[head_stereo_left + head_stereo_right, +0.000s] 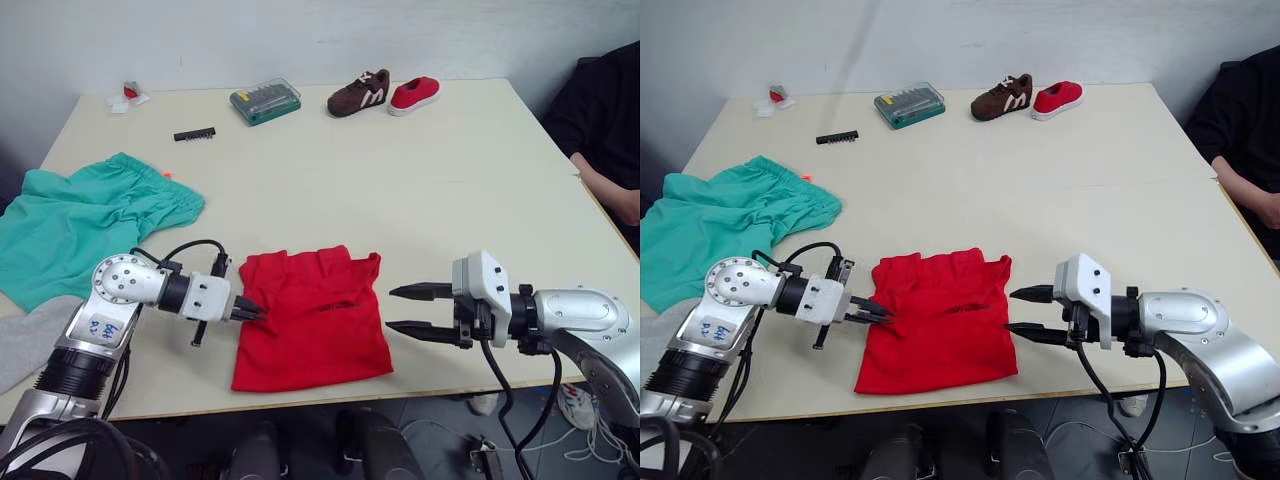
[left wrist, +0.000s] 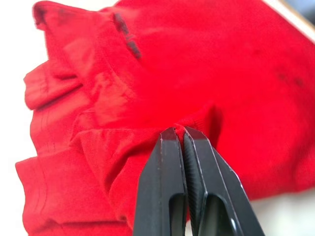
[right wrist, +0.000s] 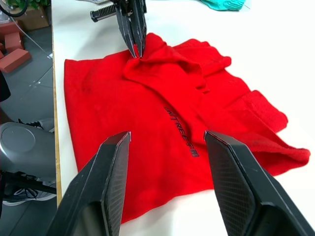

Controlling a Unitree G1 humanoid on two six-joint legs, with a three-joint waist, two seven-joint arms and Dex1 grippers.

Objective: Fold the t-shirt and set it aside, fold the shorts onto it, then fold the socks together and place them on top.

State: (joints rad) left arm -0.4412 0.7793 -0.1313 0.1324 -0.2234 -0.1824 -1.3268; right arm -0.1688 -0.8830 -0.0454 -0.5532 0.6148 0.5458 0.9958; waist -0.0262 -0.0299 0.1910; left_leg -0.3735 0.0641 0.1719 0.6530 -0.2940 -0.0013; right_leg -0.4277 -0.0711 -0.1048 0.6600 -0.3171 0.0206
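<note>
The red t-shirt lies partly folded and rumpled near the table's front edge, its dark print facing up. My left gripper is shut on a fold of cloth at the shirt's left edge, seen close up. My right gripper hovers open just right of the shirt, holding nothing. The teal shorts lie spread out at the left. A grey sock lies at the table's front left, beside my left arm.
At the table's far side stand a brown shoe, a red shoe, a green bit case and a black bit strip. A person sits at the right edge.
</note>
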